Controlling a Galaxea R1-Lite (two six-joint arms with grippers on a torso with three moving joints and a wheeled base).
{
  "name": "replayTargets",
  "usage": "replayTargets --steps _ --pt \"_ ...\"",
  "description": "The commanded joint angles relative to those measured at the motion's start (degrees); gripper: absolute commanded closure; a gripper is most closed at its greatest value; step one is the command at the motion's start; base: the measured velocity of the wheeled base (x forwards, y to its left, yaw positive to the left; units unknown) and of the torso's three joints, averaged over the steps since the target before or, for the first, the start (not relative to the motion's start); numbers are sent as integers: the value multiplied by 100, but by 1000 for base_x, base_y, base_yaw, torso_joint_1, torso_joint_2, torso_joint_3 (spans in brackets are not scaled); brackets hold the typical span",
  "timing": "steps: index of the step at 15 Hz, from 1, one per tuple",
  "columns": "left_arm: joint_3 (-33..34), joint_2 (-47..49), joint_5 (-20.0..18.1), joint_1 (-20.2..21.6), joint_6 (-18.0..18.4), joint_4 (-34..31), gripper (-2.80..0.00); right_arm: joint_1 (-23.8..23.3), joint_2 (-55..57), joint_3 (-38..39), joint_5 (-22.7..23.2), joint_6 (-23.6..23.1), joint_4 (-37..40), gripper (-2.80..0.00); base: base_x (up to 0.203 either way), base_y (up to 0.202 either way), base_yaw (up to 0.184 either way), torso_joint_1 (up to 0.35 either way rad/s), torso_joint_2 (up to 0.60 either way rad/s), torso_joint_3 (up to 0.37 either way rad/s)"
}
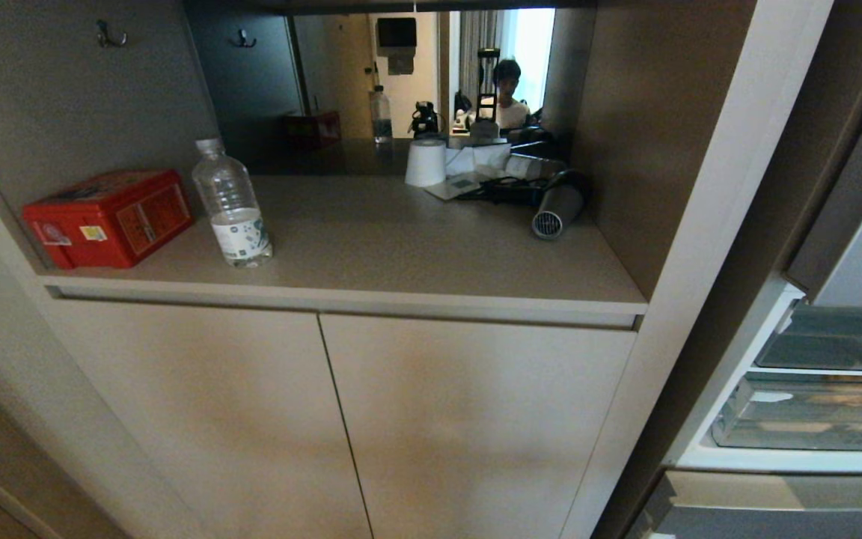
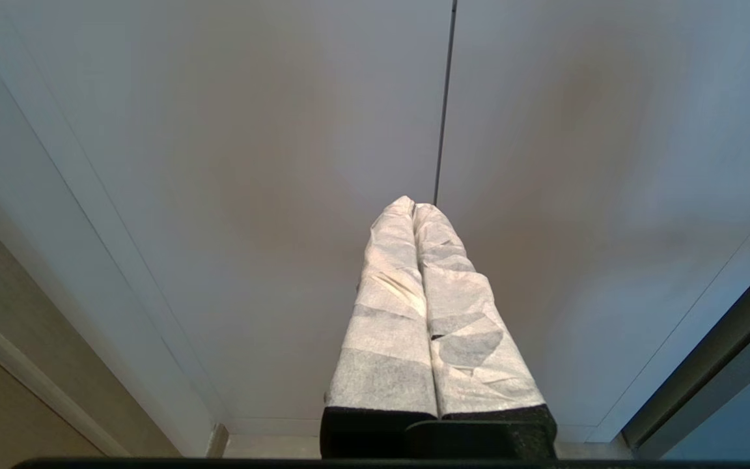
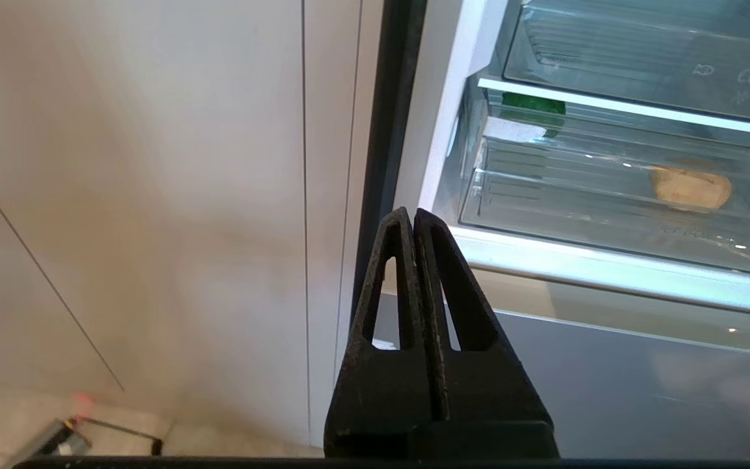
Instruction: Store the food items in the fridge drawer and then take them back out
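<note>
The clear fridge drawer sits pushed into the open fridge, and it also shows at the right edge of the head view as the fridge drawer. Inside it lie the tan potato towards one side and the green bell pepper at the back corner. My right gripper is shut and empty, low in front of the fridge's lower front panel, short of the drawer. My left gripper, its fingers wrapped in white, is shut and empty, facing the cabinet doors. Neither arm shows in the head view.
A beige cabinet with two doors stands left of the fridge. On its counter are a red tin box, a water bottle, a white cup and a hair dryer. A mirror behind reflects a person.
</note>
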State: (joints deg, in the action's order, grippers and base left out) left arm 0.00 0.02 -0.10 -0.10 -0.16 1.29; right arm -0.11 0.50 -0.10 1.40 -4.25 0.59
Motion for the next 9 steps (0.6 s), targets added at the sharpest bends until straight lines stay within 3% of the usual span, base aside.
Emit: replayTargets --steps 1,6,9 --pt "62 -2 1 1 -2 3 0 2 -41 1 -8 124 3 0 0 0 0 0 0 0" --pt "62 -2 1 1 -2 3 0 2 -41 1 -57 161 -1 0 0 0 0 0 0 0" --pt "62 -2 1 1 -2 3 0 2 -41 1 -44 152 -6 0 -3 3 -125 4 4 5"
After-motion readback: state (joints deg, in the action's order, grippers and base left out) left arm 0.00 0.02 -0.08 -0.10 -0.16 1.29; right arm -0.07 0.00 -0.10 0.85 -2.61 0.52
